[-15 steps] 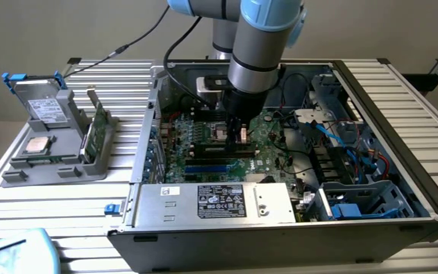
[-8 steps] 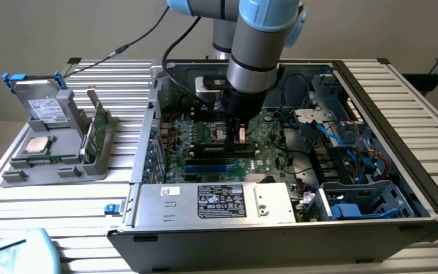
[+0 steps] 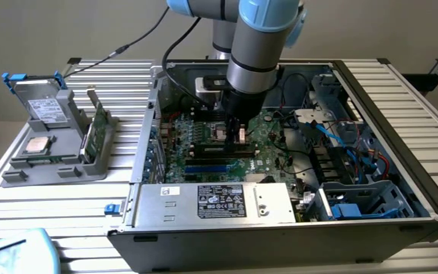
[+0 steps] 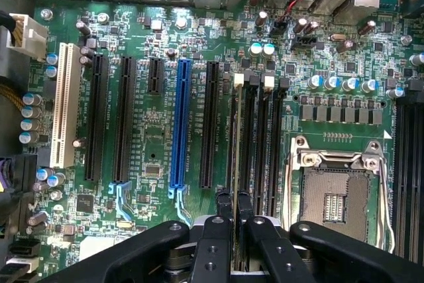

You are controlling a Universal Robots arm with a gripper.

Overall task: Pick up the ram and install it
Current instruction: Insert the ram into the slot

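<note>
Fingers (image 4: 215, 243): I read them clamped on the ram (image 4: 234, 150), one pad on each flat face.
Ram: seen edge-on, running out past the fingertips, upright.
Gripper (image 3: 236, 135): down inside the open computer case (image 3: 280, 242).
Below fingers: black memory slots (image 4: 255, 137); the ram lies in line with them. I cannot tell whether it is seated.
One side of fingers: open processor socket (image 4: 334, 190).
Other side: blue expansion slot (image 4: 179, 124).
Well away from fingers, exterior view's left: grey holder (image 3: 59, 168) outside the case, with a green board (image 3: 97, 130) standing in it.
</note>
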